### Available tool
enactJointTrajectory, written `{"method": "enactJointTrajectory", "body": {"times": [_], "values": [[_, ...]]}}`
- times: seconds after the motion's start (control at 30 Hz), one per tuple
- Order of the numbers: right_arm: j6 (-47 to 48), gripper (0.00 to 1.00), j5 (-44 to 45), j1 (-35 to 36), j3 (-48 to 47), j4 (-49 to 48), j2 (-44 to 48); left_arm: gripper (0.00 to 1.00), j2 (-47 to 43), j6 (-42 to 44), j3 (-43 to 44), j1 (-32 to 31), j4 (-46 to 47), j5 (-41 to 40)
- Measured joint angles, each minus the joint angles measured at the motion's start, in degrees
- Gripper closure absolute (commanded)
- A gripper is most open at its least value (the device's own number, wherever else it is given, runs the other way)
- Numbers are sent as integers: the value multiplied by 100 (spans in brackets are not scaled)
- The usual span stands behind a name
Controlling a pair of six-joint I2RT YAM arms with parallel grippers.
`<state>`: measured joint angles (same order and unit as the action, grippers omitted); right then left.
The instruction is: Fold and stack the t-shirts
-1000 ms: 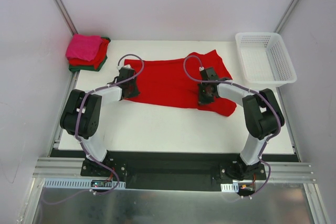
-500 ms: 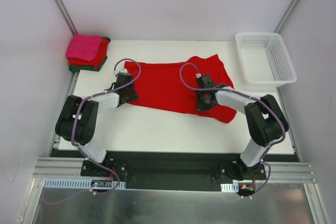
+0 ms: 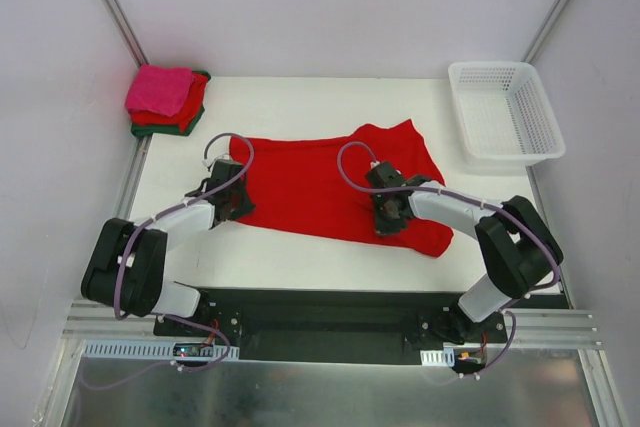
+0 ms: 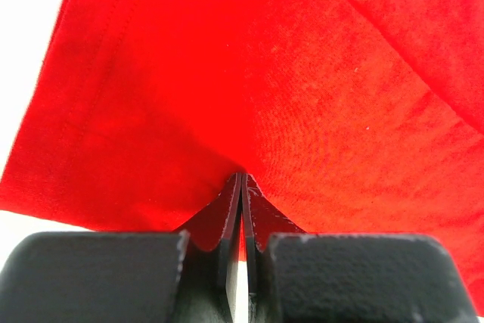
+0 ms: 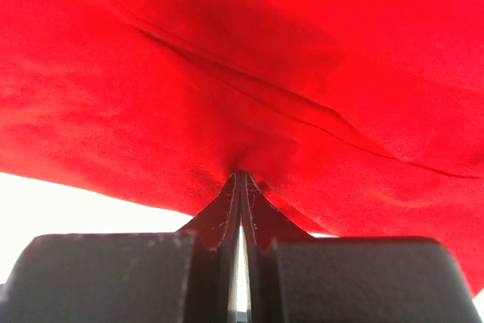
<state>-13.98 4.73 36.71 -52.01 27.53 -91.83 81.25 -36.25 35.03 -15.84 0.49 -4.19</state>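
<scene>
A bright red t-shirt (image 3: pixel 305 182) lies spread across the middle of the white table (image 3: pixel 300 247). My left gripper (image 3: pixel 233 203) is shut on the shirt's near left edge. My right gripper (image 3: pixel 389 217) is shut on its near right edge, beside a sleeve. In the left wrist view the red t-shirt (image 4: pixel 227 73) fills the frame and the closed left gripper (image 4: pixel 240 177) pinches a fold of it. The right wrist view shows the right gripper (image 5: pixel 240 176) pinching the creased red t-shirt (image 5: pixel 249 58) the same way. A folded stack sits at the back left: a hot pink t-shirt (image 3: pixel 160 89) on a red one (image 3: pixel 180 114) on a dark green one (image 3: pixel 182 128).
A white lattice basket (image 3: pixel 490 68) stands at the back right corner. Grey walls and metal posts close in the table on three sides. Bare white tabletop shows between the shirt and the arms' bases.
Both grippers have pulled back toward the near edge, dragging the red t-shirt with them. Both arms still reach low over the table.
</scene>
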Motion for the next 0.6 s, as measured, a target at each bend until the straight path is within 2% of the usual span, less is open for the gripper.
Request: {"method": "enactJointTrajectory", "body": {"times": [0.33, 0.43, 0.47, 0.53, 0.6], "values": [[-321, 98, 157, 470, 297, 398, 404, 100, -951, -254, -446, 0, -804, -39], [-378, 81, 350, 584, 308, 654, 699, 100, -1414, -315, -579, 0, -964, -35], [-400, 70, 439, 610, 306, 732, 874, 100, -1639, -323, -608, 0, -1036, -35], [-457, 61, 614, 621, 302, 852, 1207, 100, -1993, -323, -619, 0, -1069, -35], [-492, 59, 817, 621, 243, 1010, 1521, 100, -2345, -321, -619, 0, -1082, -35]]}}
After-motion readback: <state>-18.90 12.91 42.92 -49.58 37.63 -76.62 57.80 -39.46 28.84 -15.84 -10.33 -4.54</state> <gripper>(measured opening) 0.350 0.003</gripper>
